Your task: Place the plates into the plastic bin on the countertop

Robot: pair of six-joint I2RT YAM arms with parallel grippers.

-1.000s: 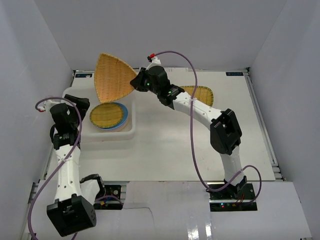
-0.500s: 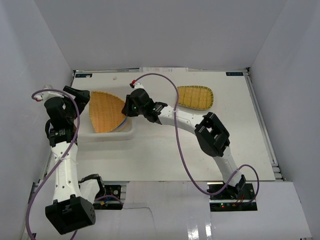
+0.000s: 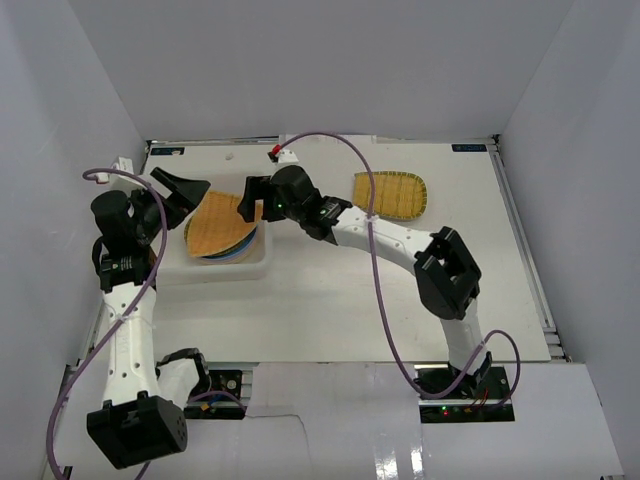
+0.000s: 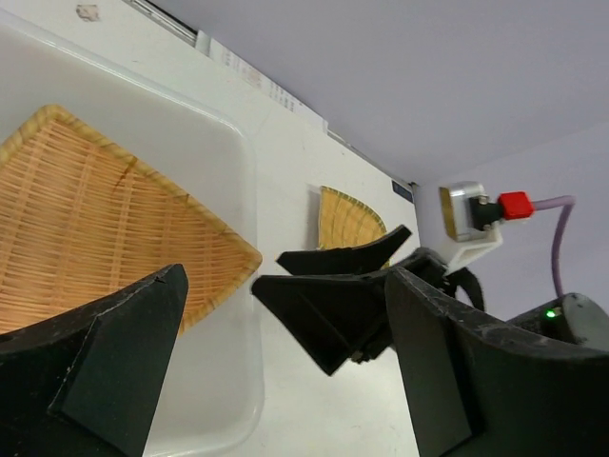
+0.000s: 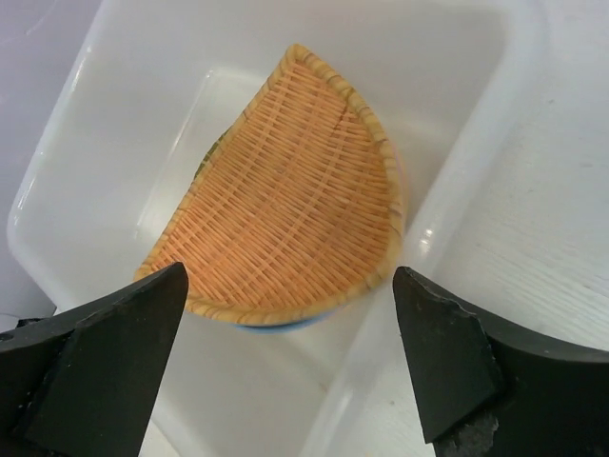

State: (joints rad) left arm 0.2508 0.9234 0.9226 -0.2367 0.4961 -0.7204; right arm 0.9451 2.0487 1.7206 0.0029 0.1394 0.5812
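Observation:
The orange fan-shaped woven plate (image 3: 218,222) lies in the white plastic bin (image 3: 215,268), on top of a blue plate (image 3: 238,252) whose edge peeks out. My right gripper (image 3: 245,200) hovers open at the bin's far right corner, clear of the fan plate (image 5: 295,200), with nothing between its fingers. From the right wrist view (image 5: 290,271) the blue rim (image 5: 285,324) shows under the weave. My left gripper (image 3: 183,192) is open and empty over the bin's far left edge. A yellow oval woven plate (image 3: 391,194) rests on the countertop (image 3: 330,290) at the back.
White walls close in the countertop on three sides. My right arm's purple cable (image 3: 375,260) arcs across the middle. In the left wrist view the right gripper's black fingers (image 4: 333,305) sit just past the bin rim (image 4: 249,314), with the oval plate (image 4: 350,219) behind.
My right gripper has opened and let go of the fan plate, which dropped from tilted to lying on the stack in the bin. The left gripper shifted toward the bin's back edge.

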